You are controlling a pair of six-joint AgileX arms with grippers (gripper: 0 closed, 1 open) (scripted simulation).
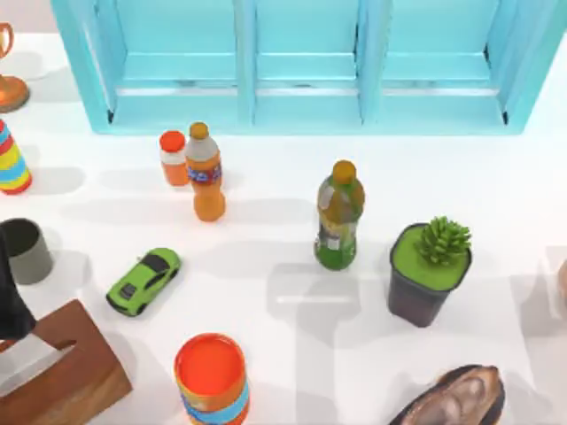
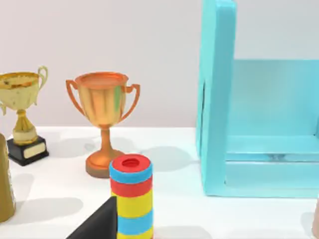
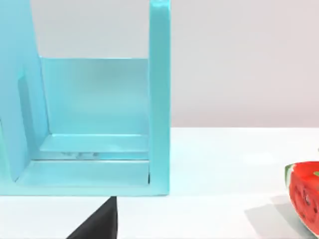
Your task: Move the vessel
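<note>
Down at the far left edge of the table, the vessel [image 1: 27, 251] stands upright: a small, plain grey cylinder with smooth walls, a dark hollow inside and no handle. A dark part of the left arm rises just beside it at the picture's edge, and whether the left gripper is open or closed cannot be told; the same holds for the right one.

Taking the vessel as landmark, a glossy lime-green toy car [image 1: 143, 281] lies to its right, well apart. Just in front of the vessel sits a brown wooden block [image 1: 64, 376] with a grained face. Farther right of the car stands an orange canister [image 1: 212, 381] with a blue band. Behind the vessel, a cylinder [image 1: 11, 164] striped red, yellow and blue stands near the left edge, and beyond it a copper-coloured trophy [image 1: 9, 71]. Far to the right are an orange soda bottle [image 1: 205, 174], a small orange jar [image 1: 174, 158], a green bottle [image 1: 338, 215] and a dark pot [image 1: 429, 274] holding a spiky green plant. A turquoise shelf [image 1: 306, 88] with three compartments spans the back.
</note>
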